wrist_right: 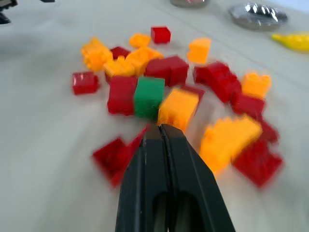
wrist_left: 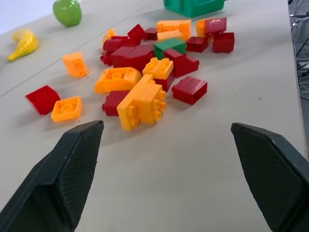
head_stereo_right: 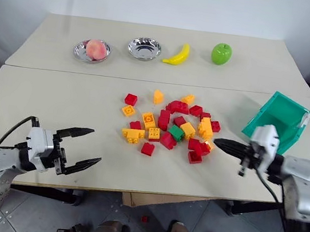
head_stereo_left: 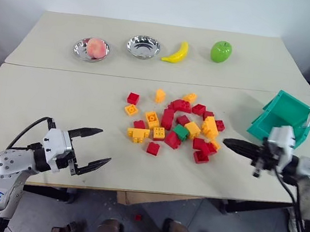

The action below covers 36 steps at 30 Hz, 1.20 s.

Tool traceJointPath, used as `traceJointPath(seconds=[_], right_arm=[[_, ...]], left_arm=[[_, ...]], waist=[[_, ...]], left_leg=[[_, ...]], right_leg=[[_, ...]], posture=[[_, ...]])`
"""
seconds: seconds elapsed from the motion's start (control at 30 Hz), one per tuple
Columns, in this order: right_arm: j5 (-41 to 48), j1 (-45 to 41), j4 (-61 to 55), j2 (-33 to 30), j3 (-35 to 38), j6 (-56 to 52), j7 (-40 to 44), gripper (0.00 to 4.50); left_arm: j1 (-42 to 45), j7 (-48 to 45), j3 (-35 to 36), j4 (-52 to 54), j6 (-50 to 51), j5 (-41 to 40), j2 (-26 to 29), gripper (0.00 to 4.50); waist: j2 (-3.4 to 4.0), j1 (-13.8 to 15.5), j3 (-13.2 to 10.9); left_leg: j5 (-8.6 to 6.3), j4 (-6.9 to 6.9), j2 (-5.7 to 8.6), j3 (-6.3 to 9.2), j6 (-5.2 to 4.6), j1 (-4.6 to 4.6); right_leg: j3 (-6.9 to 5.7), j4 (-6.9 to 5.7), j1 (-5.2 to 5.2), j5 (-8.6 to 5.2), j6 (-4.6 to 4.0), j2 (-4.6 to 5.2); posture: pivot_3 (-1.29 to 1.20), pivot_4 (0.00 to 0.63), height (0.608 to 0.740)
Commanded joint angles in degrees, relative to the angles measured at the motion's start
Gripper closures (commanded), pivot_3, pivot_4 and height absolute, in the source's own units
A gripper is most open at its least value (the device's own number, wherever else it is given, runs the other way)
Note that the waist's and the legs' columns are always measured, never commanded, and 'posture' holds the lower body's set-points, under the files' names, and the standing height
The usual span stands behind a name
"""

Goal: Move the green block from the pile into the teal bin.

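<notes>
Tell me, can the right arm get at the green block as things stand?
Probably yes, with care. The right end effector, shut, points at the pile. The green block shows its top, but red and yellow bricks crowd its sides, so a clean grasp looks tight.

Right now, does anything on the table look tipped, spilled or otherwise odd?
The teal plastic bin sits tilted at the table's right edge. One small red brick lies on the floor under the table, away from the brick pile.

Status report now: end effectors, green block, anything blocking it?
Left end effector open, right end effector shut, empty. Green block in pile, hemmed by red bricks. Teal bin waiting.
</notes>
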<state>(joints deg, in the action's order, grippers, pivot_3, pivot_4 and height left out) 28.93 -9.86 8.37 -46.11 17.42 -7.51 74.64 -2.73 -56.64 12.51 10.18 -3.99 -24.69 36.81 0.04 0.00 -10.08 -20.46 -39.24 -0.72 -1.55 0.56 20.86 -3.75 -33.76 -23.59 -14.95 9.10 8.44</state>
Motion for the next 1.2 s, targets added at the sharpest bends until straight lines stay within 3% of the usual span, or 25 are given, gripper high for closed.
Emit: traceJointPath(seconds=[0.03, 0.27, 0.47, 0.6, 0.73, 0.87, 1.0, 1.2], right_arm=[[3.12, 2.29, -0.20, -0.82, 3.70, -3.76, -1.13, 4.13], [4.38, 2.24, -9.62, 1.16, 0.26, -8.87, -5.03, 1.93], [6.35, -5.75, -24.62, 2.75, -10.00, -24.07, -14.81, 0.01], [5.10, -12.25, -27.58, 3.36, -17.08, -34.25, -20.69, 0.01], [-0.62, -17.55, -25.39, 4.49, -24.46, -37.32, -24.34, 0.01], [-1.33, -20.26, -23.52, 5.13, -27.54, -42.59, -25.78, 0.01], [-6.33, -23.44, -18.74, 8.17, -29.84, -42.94, -30.77, 0.01], [-9.46, -26.58, -14.44, 9.06, -30.56, -41.84, -31.04, 0.01]], left_arm=[[1.28, -0.19, 0.37, -0.07, -1.02, -0.58, -0.03, 0.00], [2.01, -0.55, -0.26, 0.44, -0.88, -0.96, -0.89, 0.00], [3.31, -0.85, 0.12, -0.57, -0.88, -0.78, -0.37, 0.00], [3.69, -0.44, -0.46, -0.06, -0.63, -0.56, -0.67, 0.00], [3.79, -0.08, -0.81, 0.60, -0.40, -0.49, -0.81, 0.00], [3.43, 0.31, -0.63, 0.82, -0.38, -0.55, -0.81, 0.00], [2.65, 0.89, -1.02, 1.77, -0.32, -0.38, -1.03, 0.00], [2.45, 1.61, -0.95, 1.98, -0.27, -0.30, -1.04, 0.00]], waist=[[0.00, -0.04, 0.00], [0.00, -0.18, 0.00], [0.00, -0.05, 0.00], [0.00, 0.16, 0.00], [0.00, 0.06, 0.00], [0.00, 0.02, 0.00], [-0.02, -0.24, 0.01], [-0.04, -0.12, 0.02]], left_leg=[[0.00, 0.00, 0.00, -0.08, 0.00, -0.05], [-0.08, 0.01, -0.14, -0.40, 0.05, -0.41], [-0.10, 0.01, -0.15, -0.39, 0.07, -0.41], [-0.14, 0.01, -0.14, -0.37, 0.06, -0.37], [-0.20, 0.01, -0.13, -0.40, 0.01, -0.31], [-0.25, 0.01, -0.12, -0.44, -0.04, -0.28], [-0.26, 0.01, -0.13, -0.47, -0.05, -0.30], [-0.27, 0.01, -0.14, -0.52, -0.04, -0.34]], right_leg=[[0.01, 0.00, 0.00, 0.00, 0.01, 0.01], [0.05, -0.10, 0.09, 0.00, 0.00, 0.03], [0.06, -0.09, 0.08, 0.01, -0.01, 0.03], [0.02, -0.07, 0.04, 0.02, -0.04, 0.06], [0.01, -0.04, -0.01, 0.02, -0.05, 0.07], [0.01, -0.03, -0.04, 0.03, -0.05, 0.07], [0.00, -0.04, -0.05, 0.03, -0.04, 0.06], [0.01, -0.05, -0.04, 0.03, -0.04, 0.07]], posture=[[0.00, 0.150, 0.740], [0.00, 0.150, 0.740], [0.00, 0.150, 0.740], [0.00, 0.150, 0.740], [0.00, 0.150, 0.740], [0.00, 0.150, 0.740], [0.00, 0.150, 0.740], [0.00, 0.150, 0.740]])
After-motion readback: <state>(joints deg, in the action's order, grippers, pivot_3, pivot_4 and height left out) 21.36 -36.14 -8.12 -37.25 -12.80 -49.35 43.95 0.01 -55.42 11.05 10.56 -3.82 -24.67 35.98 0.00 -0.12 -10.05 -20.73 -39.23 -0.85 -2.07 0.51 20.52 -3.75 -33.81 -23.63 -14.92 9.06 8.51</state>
